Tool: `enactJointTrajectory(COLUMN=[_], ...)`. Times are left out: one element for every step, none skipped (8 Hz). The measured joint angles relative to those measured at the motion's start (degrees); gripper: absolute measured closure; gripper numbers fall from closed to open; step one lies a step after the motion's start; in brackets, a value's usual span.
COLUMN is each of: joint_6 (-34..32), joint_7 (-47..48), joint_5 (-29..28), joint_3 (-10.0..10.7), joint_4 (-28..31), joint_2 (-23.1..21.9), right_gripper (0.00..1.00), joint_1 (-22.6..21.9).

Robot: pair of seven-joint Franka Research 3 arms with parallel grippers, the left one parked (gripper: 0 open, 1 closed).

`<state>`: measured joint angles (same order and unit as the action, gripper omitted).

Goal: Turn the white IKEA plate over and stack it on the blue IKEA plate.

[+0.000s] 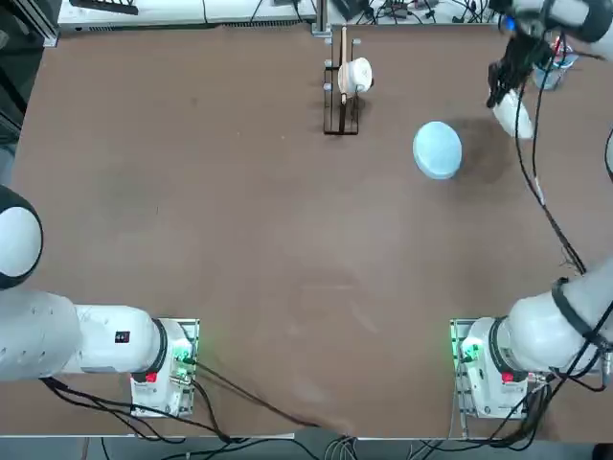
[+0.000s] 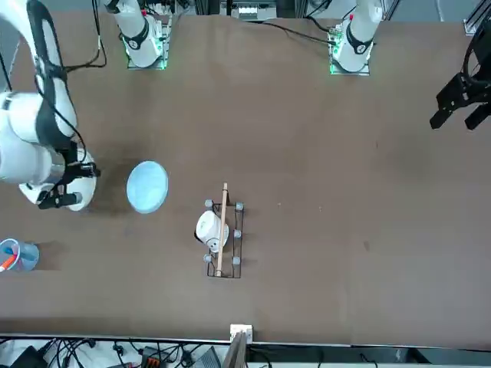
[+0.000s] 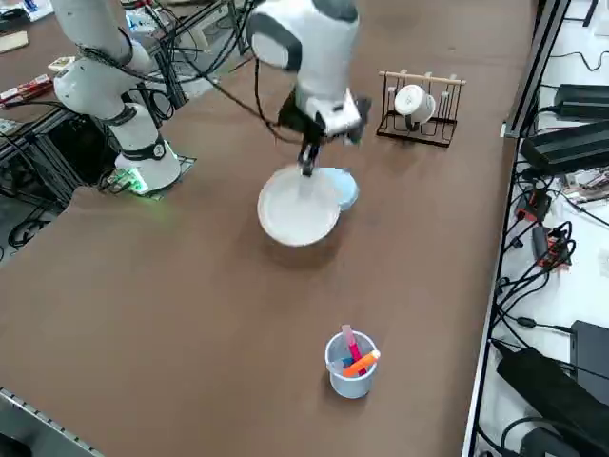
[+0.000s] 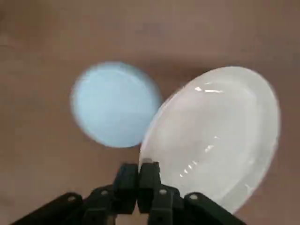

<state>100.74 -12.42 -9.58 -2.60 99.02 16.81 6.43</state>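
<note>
My right gripper (image 3: pixel 306 168) hangs above the table at the far right and is shut on the rim of the white IKEA plate (image 3: pixel 298 215). The plate hangs tilted off the table from its fingers (image 4: pixel 150 174), with its hollow side (image 4: pixel 215 136) facing the wrist camera. The blue IKEA plate (image 1: pixel 438 149) lies flat on the table just beside it, towards the table's middle, rim up (image 4: pixel 115 104). From overhead the white plate (image 1: pixel 512 116) shows edge-on below the gripper (image 1: pixel 500 92). In the front view the arm hides most of the white plate (image 2: pixel 54 196), with the blue plate (image 2: pixel 147 186) next to it.
A black wire rack holding a small white cup (image 1: pixel 343 81) stands at the far middle of the table (image 3: pixel 417 103). A clear blue cup with an orange item (image 3: pixel 350 365) stands near the far right corner (image 2: pixel 17 255). The table's far edge lies close behind the gripper.
</note>
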Motion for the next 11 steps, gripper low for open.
enactJointTrajectory(joint_6=[-2.8,-4.4,-4.9,-5.2,-5.3,-5.3,-5.3,-5.3,-5.3,-5.7,-6.7], joint_7=[-0.6,-3.2,-7.5,-11.9,-15.8,-19.6,-24.2,-29.4,-33.8,-37.7,-41.8], joint_5=[-8.4,-16.5,-24.1,-31.1,-37.6,-43.7,-49.1,-53.5,-56.0,-57.7,-59.5], joint_3=[0.0,-0.1,-0.3,-0.6,-0.7,-0.8,-0.8,-0.9,-0.9,-0.8,-0.7], joint_4=[-0.8,-0.7,-0.5,0.0,1.3,2.8,4.3,5.7,6.8,8.1,9.6], joint_2=[-1.4,-2.1,-2.0,-1.3,-0.4,0.7,2.1,4.0,5.9,7.4,8.4], right_gripper=[0.95,0.95,0.95,0.95,0.95,0.95,0.95,0.95,0.95,0.95,0.95], joint_1=[0.0,0.0,-0.1,-0.3,-0.8,-1.6,-2.3,-2.8,-3.0,-2.9,-2.9])
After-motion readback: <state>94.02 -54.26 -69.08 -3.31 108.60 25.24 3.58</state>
